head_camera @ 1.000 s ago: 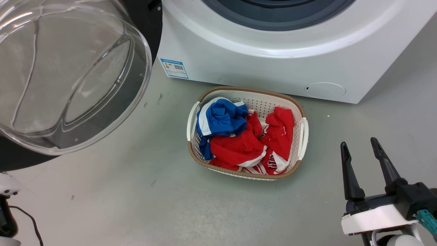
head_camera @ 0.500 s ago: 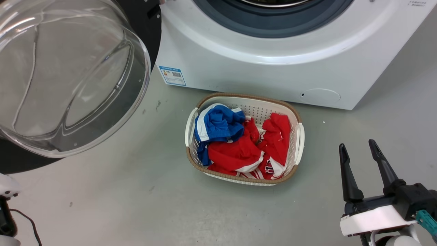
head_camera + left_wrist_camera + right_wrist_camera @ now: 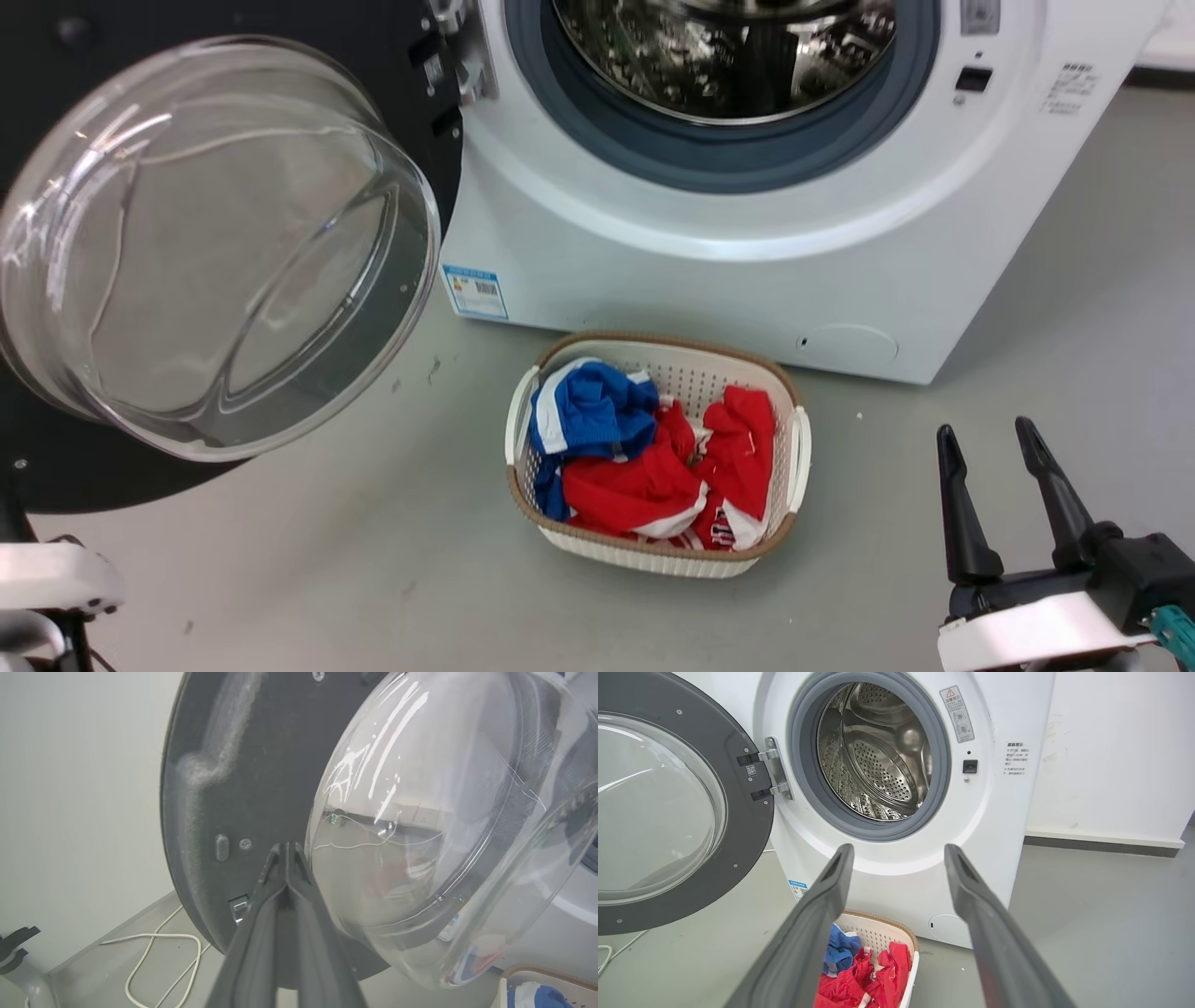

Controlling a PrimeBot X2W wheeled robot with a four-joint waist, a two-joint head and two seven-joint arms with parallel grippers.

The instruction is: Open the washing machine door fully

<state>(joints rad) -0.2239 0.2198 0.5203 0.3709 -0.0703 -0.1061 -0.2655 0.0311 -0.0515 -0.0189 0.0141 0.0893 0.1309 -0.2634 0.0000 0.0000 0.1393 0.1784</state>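
Glossy-black-rimmed glass, the washing machine door (image 3: pixel 215 252) stands swung wide off the hinge (image 3: pixel 773 774) on the white machine (image 3: pixel 747 271), left pincer (image 3: pixel 286 851) closed tight near its inner face, right pincer (image 3: pixel 985 431) spread and idle, seemingly the final step, needing one gentle outward push.

No wording is sharp enough to read. On the washing machine's white front (image 3: pixel 994 812), a warning label with a red triangle (image 3: pixel 956 714) sits above the right gripper (image 3: pixel 899 848), and lines of grey print (image 3: pixel 1016 758) lie up and to its right. A blue-edged QR-code sticker (image 3: pixel 799 890) is just left of its left finger. A tiny code sticker (image 3: pixel 750 770) is on the washing machine door (image 3: pixel 738 826), on the dark rim.
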